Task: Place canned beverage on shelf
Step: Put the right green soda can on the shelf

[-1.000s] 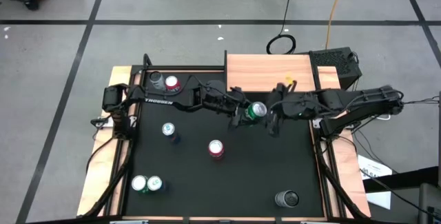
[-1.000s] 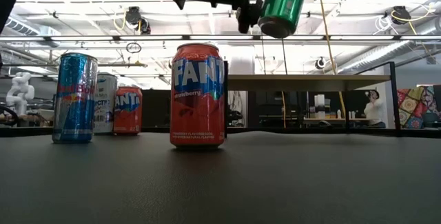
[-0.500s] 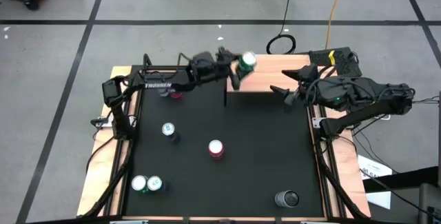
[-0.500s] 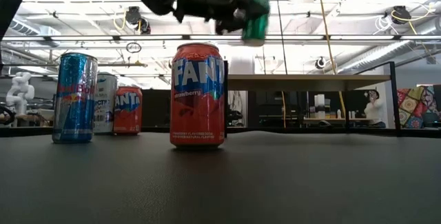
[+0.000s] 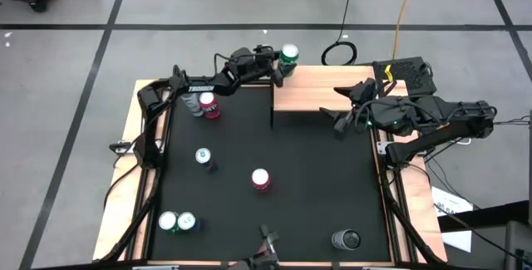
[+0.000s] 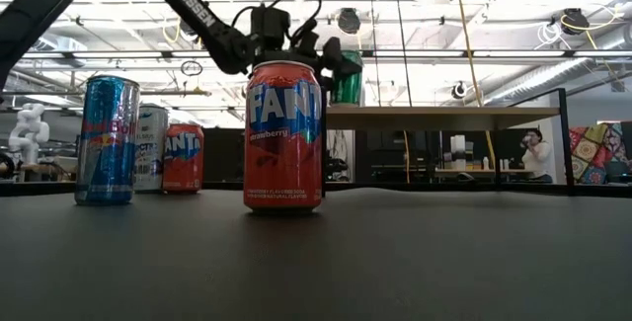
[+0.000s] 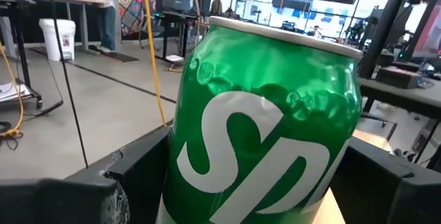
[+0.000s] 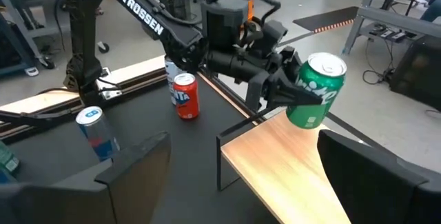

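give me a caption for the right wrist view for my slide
Left gripper holds a green can above the wooden shelf's corner.

Your left arm is reaching long across the far side of the counter, its left gripper [image 5: 283, 61] closing its jaws around an upright green aluminium beverage can [image 5: 288, 54]. Your right arm is lying folded along the right edge, its right gripper [image 5: 340, 110] hanging with jaws spread wide, gripping nothing.
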